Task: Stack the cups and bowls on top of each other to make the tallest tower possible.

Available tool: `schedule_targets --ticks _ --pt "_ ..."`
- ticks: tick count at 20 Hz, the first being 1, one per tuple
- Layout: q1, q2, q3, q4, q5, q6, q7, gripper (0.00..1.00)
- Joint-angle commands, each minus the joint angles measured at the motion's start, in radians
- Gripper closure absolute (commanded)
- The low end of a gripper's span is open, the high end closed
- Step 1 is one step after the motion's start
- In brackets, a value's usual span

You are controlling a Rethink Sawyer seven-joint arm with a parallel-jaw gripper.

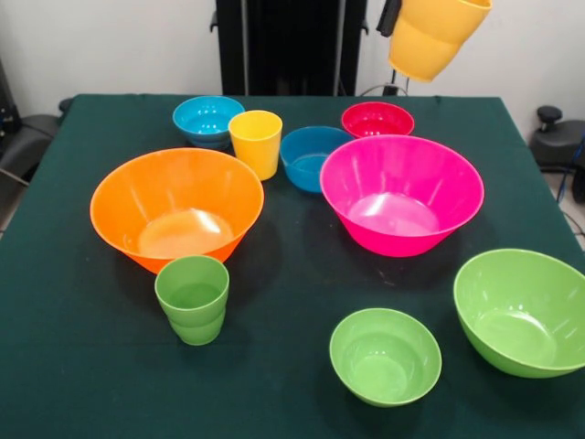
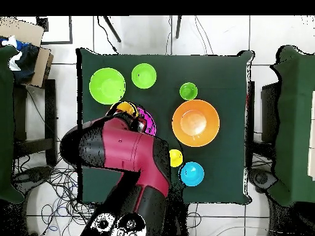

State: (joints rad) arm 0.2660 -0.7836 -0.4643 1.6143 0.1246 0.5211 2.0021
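Observation:
My gripper point(image 1: 398, 16) is at the top right edge of the front view, shut on the rim of the orange-yellow cup point(image 1: 431, 35). It holds the cup tilted, high above the large hot pink bowl point(image 1: 400, 194). In the overhead view the cup point(image 2: 125, 109) shows at the arm's end point(image 2: 132, 120). On the table stand the large orange bowl point(image 1: 176, 206), the green cup point(image 1: 193, 297), the yellow cup point(image 1: 255, 142), the light blue bowl point(image 1: 208, 119), the darker blue bowl point(image 1: 315, 157), the red-pink bowl point(image 1: 377, 120), the small lime bowl point(image 1: 385, 355) and the large lime bowl point(image 1: 523, 311).
All pieces stand apart, upright, on the dark green tablecloth point(image 1: 292, 274). The arm point(image 2: 123, 153) hides the darker blue and red-pink bowls in the overhead view. Other green-covered tables stand at both table sides.

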Motion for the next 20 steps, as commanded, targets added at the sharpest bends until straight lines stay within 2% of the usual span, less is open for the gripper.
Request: schedule_targets --ticks 1,20 --pt "-0.003 -0.039 0.104 0.147 -0.052 0.014 0.044 1.00" --pt "0.009 -0.046 0.115 0.204 -0.055 -0.034 0.072 1.00"
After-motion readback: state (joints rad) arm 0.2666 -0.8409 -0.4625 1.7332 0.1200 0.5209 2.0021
